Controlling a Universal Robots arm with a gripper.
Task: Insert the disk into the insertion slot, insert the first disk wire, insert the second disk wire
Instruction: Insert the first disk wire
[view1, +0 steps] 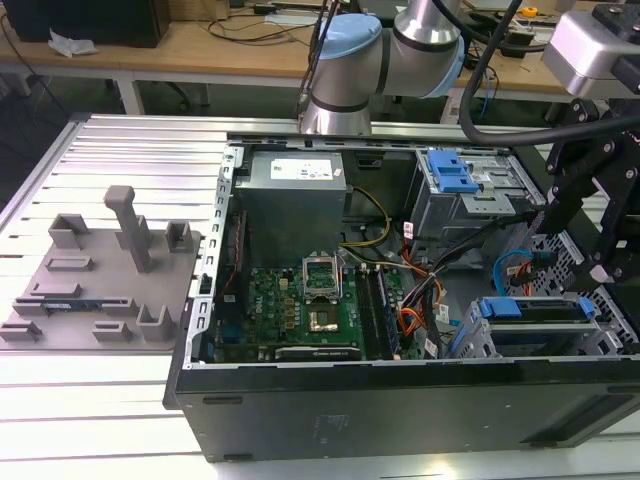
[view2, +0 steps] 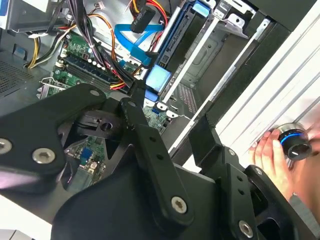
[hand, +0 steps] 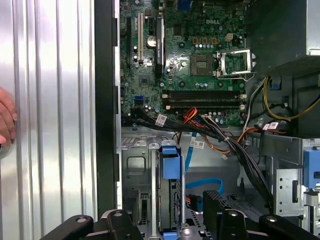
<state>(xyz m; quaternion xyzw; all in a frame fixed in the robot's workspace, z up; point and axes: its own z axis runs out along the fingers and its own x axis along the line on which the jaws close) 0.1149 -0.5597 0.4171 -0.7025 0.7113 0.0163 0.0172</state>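
Gripper (hand: 171, 200) wide, holds nothing, hangs over disk (hand: 170, 161), which sits in insertion slot (hand: 136, 167). I fear fingers (hand: 212, 207) snag loose blue data cable (hand: 206, 183) or black wire bundle (hand: 250, 167) beside; person's hand (hand: 6, 120) on table (hand: 50, 100) also in reach

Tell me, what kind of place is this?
Probably a robotics lab or workshop: a robot arm stands by an open computer case on a slotted metal table, with cluttered workbenches behind.
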